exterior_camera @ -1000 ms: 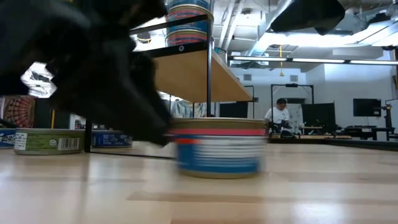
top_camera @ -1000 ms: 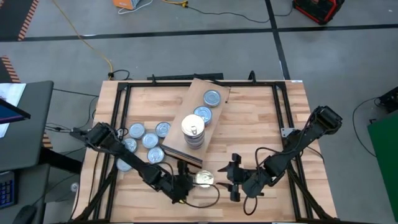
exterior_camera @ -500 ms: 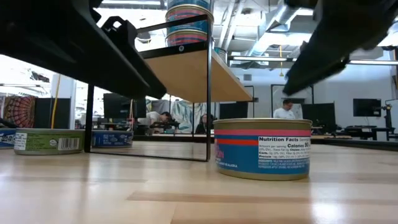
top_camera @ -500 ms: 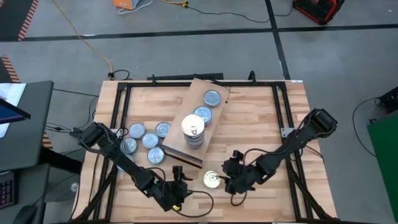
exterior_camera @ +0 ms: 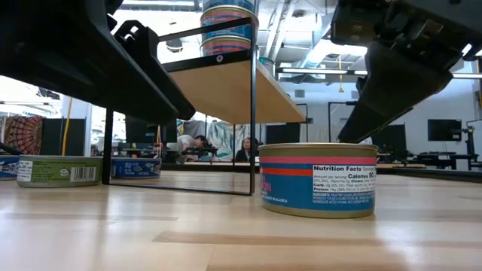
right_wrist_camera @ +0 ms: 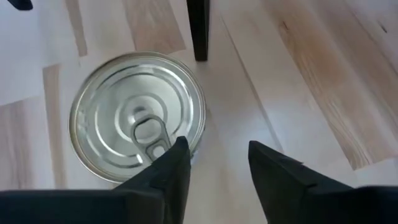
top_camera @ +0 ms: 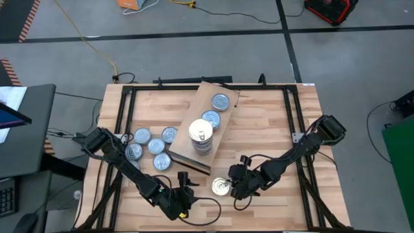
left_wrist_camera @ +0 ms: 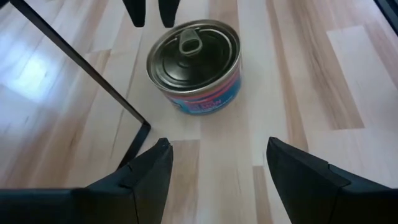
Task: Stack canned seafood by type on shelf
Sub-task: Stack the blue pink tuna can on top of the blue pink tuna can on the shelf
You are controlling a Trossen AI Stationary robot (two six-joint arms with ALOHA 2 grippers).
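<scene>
On the left part of the slatted wooden tabletop (top_camera: 259,123) lies a loose group of small flat round tins with blue-grey silver tops (top_camera: 150,146), all on the table surface just beside the left edge of the shelf. In the low view one of them shows with a green label (exterior_camera: 59,171).

The left gripper (top_camera: 183,202) is low at the front edge of the table, near the front corner of the shelf. Its two dark fingers (left_wrist_camera: 146,177) stand wide apart and hold nothing; they point toward the single tin, which lies a little ahead of them.

The shelf, a rectangular light-wood plank board with a dark front edge (top_camera: 194,113), stands turned at an angle in the middle of the table on thin black legs. On it, from front to back, are a stack of tins topped by a pale pull-tab lid (top_camera: 200,134), then two blue-grey tins (top_camera: 211,120), each lying alone.

The single round tin with pale pull-tab lid and blue and red label (top_camera: 220,187) stands upright on the tabletop in front of the shelf, between the two grippers.

The right gripper (top_camera: 237,184) is just beside this tin on its right side. Its fingers (right_wrist_camera: 168,171) are apart with a narrow gap between them; one fingertip is over the rim of the lid, and the tin is not clamped.
</scene>
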